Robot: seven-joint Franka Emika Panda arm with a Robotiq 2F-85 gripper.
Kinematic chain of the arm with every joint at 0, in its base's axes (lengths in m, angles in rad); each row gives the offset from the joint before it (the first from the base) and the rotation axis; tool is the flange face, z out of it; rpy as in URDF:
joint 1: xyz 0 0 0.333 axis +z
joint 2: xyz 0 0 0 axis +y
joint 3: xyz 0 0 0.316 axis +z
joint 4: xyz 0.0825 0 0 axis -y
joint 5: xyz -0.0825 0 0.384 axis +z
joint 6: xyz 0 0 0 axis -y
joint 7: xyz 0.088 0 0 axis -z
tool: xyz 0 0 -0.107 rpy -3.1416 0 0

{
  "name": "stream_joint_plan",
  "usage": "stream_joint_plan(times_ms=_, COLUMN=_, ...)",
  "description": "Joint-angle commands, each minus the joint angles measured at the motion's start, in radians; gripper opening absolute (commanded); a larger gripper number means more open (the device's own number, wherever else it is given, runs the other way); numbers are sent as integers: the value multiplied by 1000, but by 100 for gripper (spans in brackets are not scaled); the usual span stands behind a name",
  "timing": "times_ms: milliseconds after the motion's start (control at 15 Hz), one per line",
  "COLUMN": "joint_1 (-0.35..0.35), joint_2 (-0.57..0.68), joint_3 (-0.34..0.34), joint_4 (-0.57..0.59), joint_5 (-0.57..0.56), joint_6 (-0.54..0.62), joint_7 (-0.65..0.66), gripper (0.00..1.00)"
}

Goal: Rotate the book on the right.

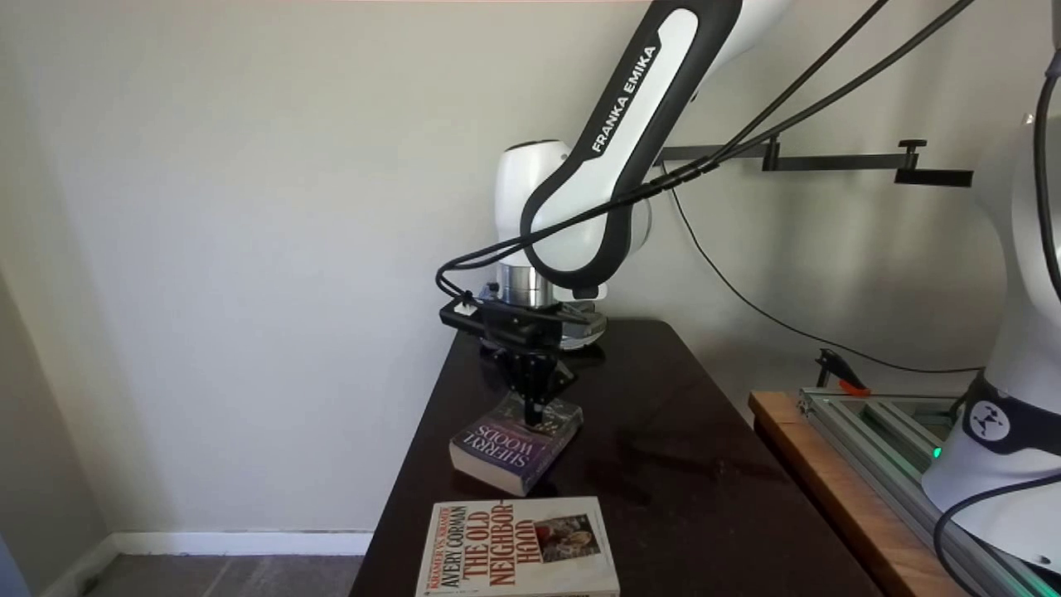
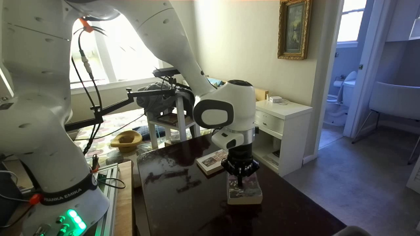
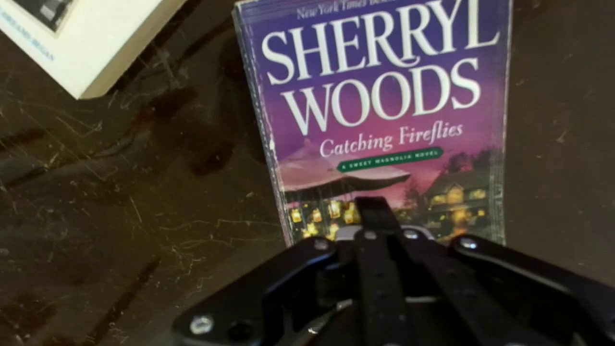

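The book, a thick purple paperback (image 3: 384, 110) with pale lettering and a lamp-lit house scene on its cover, lies flat and face up on the dark table. It shows in both exterior views, as the purple book (image 1: 501, 448) and as the paperback (image 2: 244, 193) under the hand. My gripper (image 3: 377, 211) points straight down over the cover picture, its fingers together with nothing between them. In an exterior view the gripper (image 1: 533, 414) has its tips at the cover, apparently resting on it; firm contact cannot be made out. The gripper hides the cover's lower part in the wrist view.
A cream book (image 1: 518, 547) with a red title lies a short gap away from the purple one; its corner also shows in the wrist view. The dark table (image 1: 704, 497) borders a wooden bench (image 1: 816, 464) carrying a robot base. A white cabinet (image 2: 292, 131) stands beyond.
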Motion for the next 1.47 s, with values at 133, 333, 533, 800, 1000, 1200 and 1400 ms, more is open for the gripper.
stream_joint_plan(times_ms=133, joint_1=-2, joint_2=57, joint_3=37, joint_4=20, joint_5=52, joint_6=10, joint_7=234, gripper=0)
stream_joint_plan(times_ms=333, joint_1=-8, joint_2=50, joint_3=43, joint_4=10, joint_5=56, joint_6=33, joint_7=331, gripper=0)
stream_joint_plan(times_ms=533, joint_1=-11, joint_2=45, joint_3=37, joint_4=1, joint_5=47, joint_6=38, joint_7=419, gripper=0)
stream_joint_plan(times_ms=800, joint_1=-23, joint_2=-2, joint_3=36, joint_4=2, joint_5=4, joint_6=7, joint_7=415, gripper=1)
stream_joint_plan(times_ms=1000, joint_1=-26, joint_2=-2, joint_3=38, joint_4=2, joint_5=4, joint_6=7, joint_7=418, gripper=1)
stream_joint_plan(times_ms=1200, joint_1=-26, joint_2=-2, joint_3=38, joint_4=2, joint_5=4, joint_6=7, joint_7=419, gripper=1)
stream_joint_plan(times_ms=1400, joint_1=-26, joint_2=-2, joint_3=38, joint_4=2, joint_5=5, joint_6=7, joint_7=420, gripper=1)
